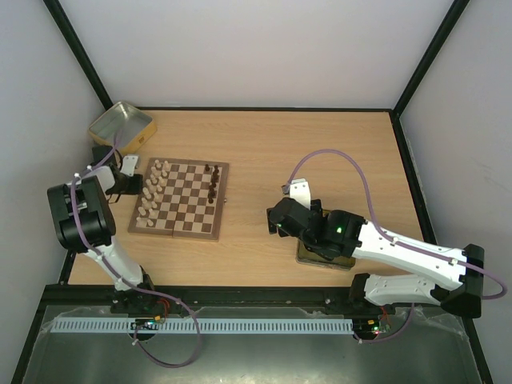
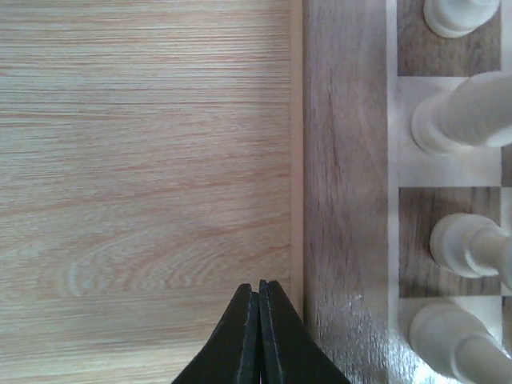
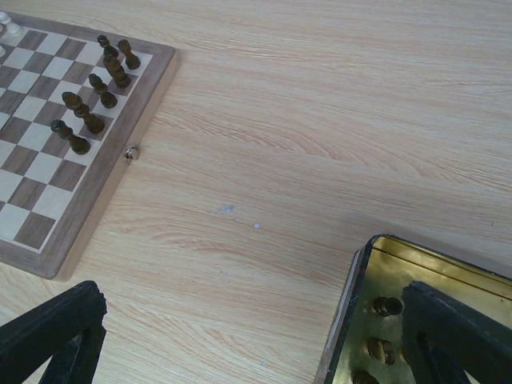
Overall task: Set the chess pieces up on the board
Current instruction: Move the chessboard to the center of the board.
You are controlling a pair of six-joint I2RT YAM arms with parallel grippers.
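The board (image 1: 178, 234) lies left of the table's centre. Cream chess pieces (image 1: 152, 192) stand in rows along its left side, and several dark ones (image 1: 213, 182) stand at its right edge. My left gripper (image 1: 136, 186) hangs at the board's left rim (image 2: 344, 200), shut with nothing between its tips (image 2: 259, 286), next to cream pieces (image 2: 464, 120). My right gripper (image 1: 276, 218) is open (image 3: 256, 336) over bare table, its right finger (image 3: 456, 328) above a gold tin (image 3: 356, 320) that holds dark pieces (image 3: 386, 306). The right wrist view also shows the board (image 3: 152, 76) and its dark pieces (image 3: 88, 112).
A second gold tin (image 1: 122, 126) sits at the back left corner, behind the left arm. The tin (image 1: 308, 258) with the pieces lies under the right arm near the front edge. Black frame posts and white walls close in the table.
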